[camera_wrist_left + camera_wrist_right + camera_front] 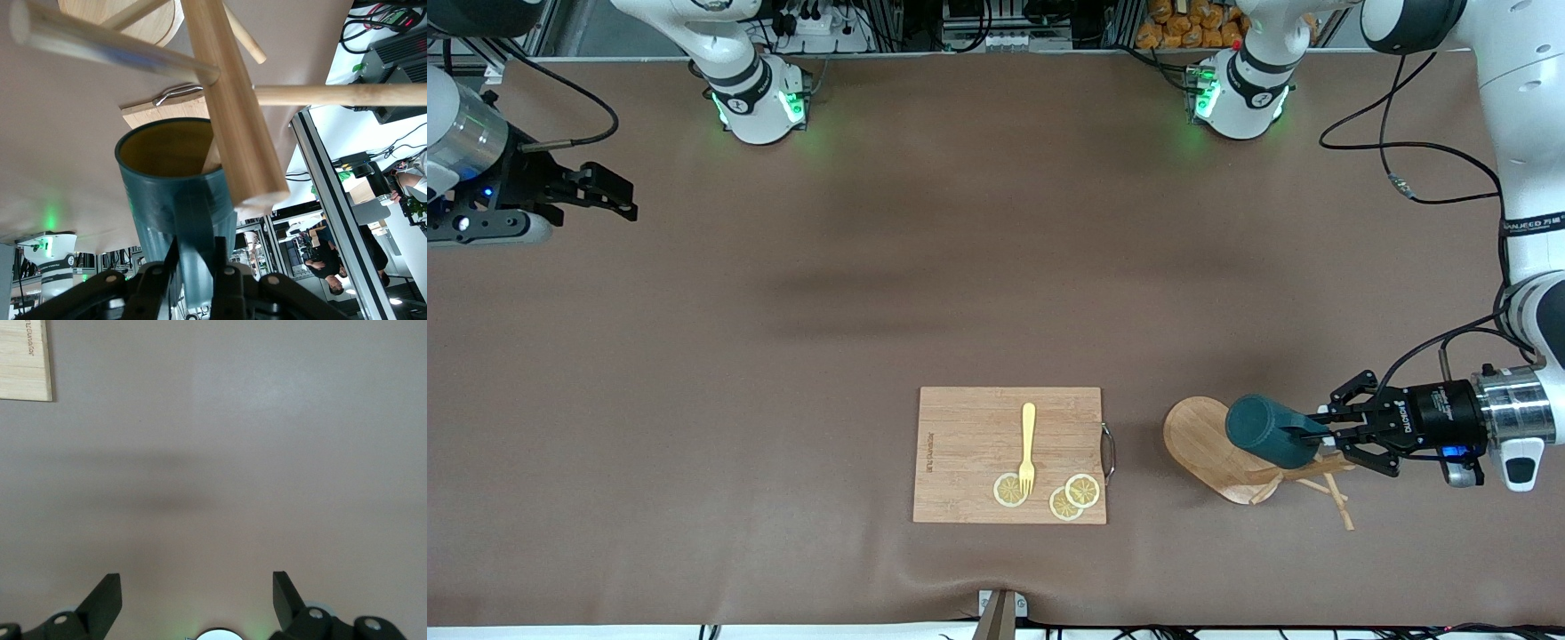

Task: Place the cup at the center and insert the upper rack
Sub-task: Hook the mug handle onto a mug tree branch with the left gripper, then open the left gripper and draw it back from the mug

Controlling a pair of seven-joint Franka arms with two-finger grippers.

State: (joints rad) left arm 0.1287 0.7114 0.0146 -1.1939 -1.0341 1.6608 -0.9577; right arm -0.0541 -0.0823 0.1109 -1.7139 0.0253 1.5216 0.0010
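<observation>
Nearly all is done: the left gripper [1319, 436] clamps the teal cup [1267, 431] by its handle against the upright mug tree [1232, 453] beside the cutting board [1009, 454], while the right gripper [609, 191] waits spread apart.

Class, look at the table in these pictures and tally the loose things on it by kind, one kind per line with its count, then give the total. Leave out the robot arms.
Cutting board: 1
Fork: 1
Lemon slices: 3
Cup: 1, gripped by its handle in the left hand
Wooden mug tree: 1, standing upright
Total: 7
</observation>
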